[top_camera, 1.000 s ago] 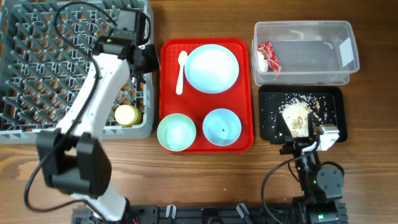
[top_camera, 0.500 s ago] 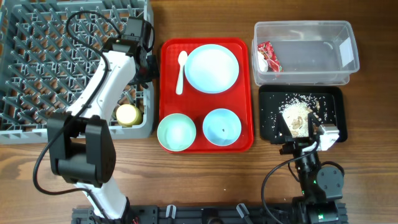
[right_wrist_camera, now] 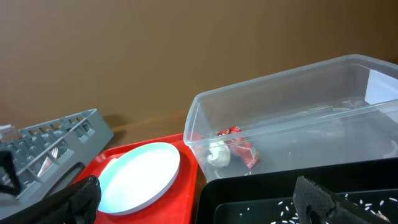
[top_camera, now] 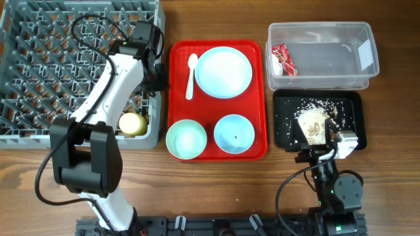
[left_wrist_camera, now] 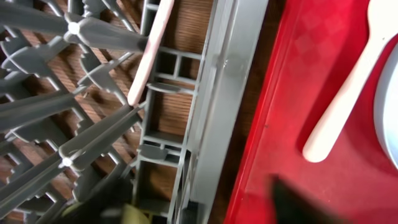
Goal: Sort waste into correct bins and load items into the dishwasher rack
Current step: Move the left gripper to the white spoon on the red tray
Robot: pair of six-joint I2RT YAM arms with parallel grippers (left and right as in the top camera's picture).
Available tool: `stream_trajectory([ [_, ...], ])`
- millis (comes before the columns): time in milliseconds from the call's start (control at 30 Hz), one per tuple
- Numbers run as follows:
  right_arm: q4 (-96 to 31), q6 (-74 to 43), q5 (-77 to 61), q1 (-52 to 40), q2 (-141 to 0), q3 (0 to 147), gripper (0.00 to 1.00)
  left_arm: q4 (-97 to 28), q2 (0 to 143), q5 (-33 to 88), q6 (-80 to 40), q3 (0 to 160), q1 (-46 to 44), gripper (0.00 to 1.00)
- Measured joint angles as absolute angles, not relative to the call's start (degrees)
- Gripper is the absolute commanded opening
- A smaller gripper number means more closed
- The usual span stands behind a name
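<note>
The grey dishwasher rack stands at the left with the yellow cup in its near right corner. My left gripper hangs open and empty over the rack's right wall; a pale utensil handle lies among the pegs. The white spoon, pale blue plate, green bowl and blue bowl sit on the red tray. The red-and-white wrapper lies in the clear tub. Food scraps lie in the black tray. My right gripper is open and empty at the black tray's near edge.
The spoon lies on the red tray just right of the left gripper. In the right wrist view the plate, the tub with the wrapper and the rack show ahead. Bare wooden table runs along the front.
The left arm has swung so that its wrist sits a little nearer the rack's right wall, and is still moving. The right arm has not moved, but the rack and yellow cup have shifted slightly.
</note>
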State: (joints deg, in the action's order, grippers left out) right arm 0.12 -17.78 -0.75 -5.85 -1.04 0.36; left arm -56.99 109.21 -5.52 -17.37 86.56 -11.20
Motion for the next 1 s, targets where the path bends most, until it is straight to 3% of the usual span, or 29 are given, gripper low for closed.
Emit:
stream_trajectory([
  [267,0.1,-17.8,-0.8,-5.8,-1.0,0.4,1.00,-60.1,106.9,-4.6,-18.0,89.1,-11.5,0.97],
  [300,0.1,-17.8,-0.8,-5.8,-1.0,0.4,1.00,-59.4,105.8,-4.1,-17.9,89.6,-11.8,0.91],
  [333,0.1,-17.8,-0.8,-5.8,-1.0,0.4,1.00,-57.6,104.2,-2.8,-17.9,90.2,-12.3,0.75],
  [400,0.1,-17.8,-0.8,-5.8,-1.0,0.4,1.00,-54.7,101.9,-0.9,-17.4,91.2,-13.7,0.56],
  [467,0.1,-17.8,-0.8,-5.8,-1.0,0.4,1.00,-51.4,99.9,0.4,-15.6,92.3,-16.4,0.58],
  [533,0.1,-17.8,-0.8,-5.8,-1.0,0.4,1.00,-49.8,99.9,0.1,-15.2,92.8,-19.0,0.68],
  [600,0.1,-17.8,-0.8,-5.8,-1.0,0.4,1.00,-49.4,100.5,-1.0,-14.9,92.9,-20.3,0.67],
  [767,0.1,-17.8,-0.8,-5.8,-1.0,0.4,1.00,-48.8,108.9,-5.2,-16.6,92.9,-22.3,0.53],
  [1000,0.1,-17.8,-0.8,-5.8,-1.0,0.4,1.00,-47.3,120.2,-6.4,-17.1,92.8,-21.5,0.52],
])
